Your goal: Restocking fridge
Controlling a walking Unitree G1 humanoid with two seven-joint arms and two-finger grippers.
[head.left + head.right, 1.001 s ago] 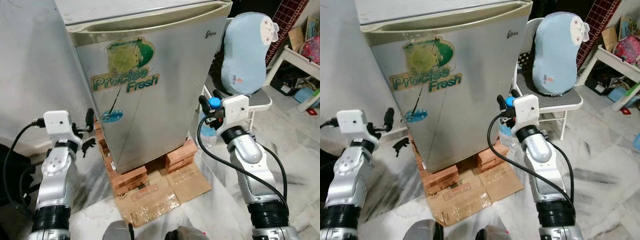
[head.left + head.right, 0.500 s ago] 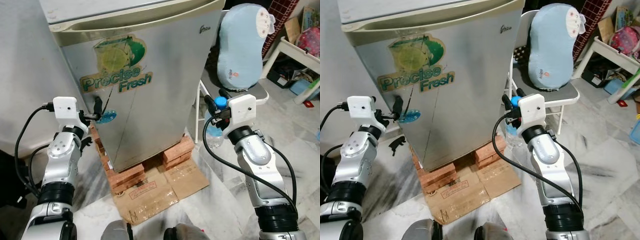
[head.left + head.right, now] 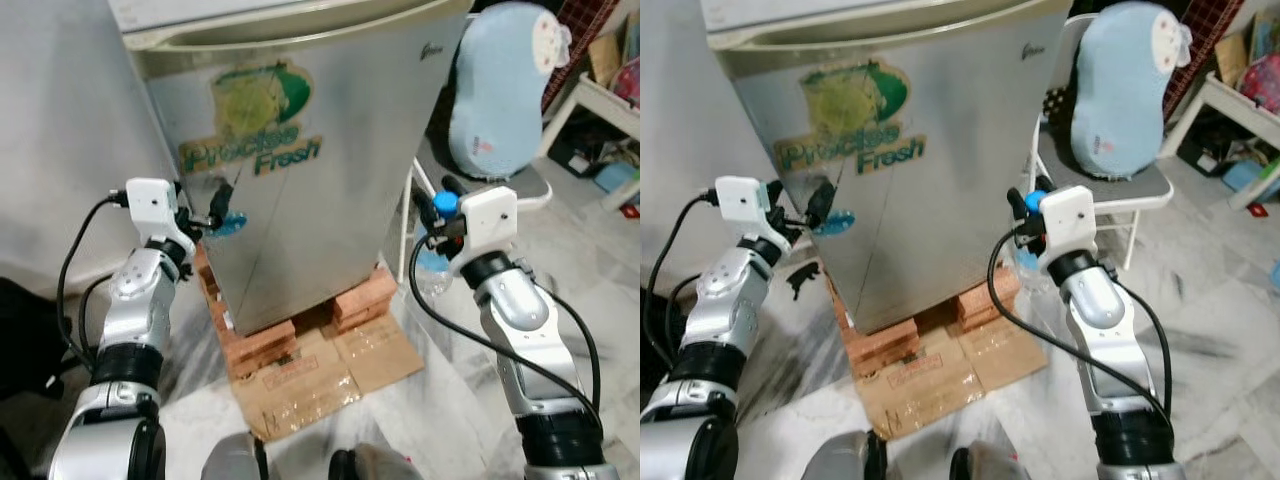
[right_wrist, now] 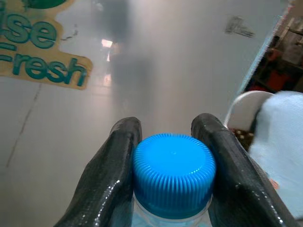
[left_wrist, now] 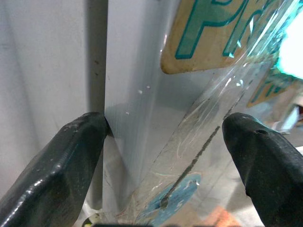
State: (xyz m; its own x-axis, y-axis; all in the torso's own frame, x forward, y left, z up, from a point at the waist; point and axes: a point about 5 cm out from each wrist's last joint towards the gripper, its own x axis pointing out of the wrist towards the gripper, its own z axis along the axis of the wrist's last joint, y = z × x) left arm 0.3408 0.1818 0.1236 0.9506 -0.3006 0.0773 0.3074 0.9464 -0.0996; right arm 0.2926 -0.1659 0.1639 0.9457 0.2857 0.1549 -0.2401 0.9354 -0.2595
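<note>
Gripping a water bottle [image 3: 437, 262] by its blue cap [image 4: 173, 173], my right gripper [image 3: 434, 212] has it clenched just right of the closed fridge [image 3: 330, 150]. L gripper [image 3: 218, 205] spread wide at the door's left edge; one finger [image 5: 52, 170] touches the edge, other over the front, nr the sticker [image 3: 250, 150].

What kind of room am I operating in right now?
Probably a lived-in home, perhaps a storage corner: a small silver fridge propped on bricks and cardboard, a folding chair with a blue pillow, marble-look floor.
</note>
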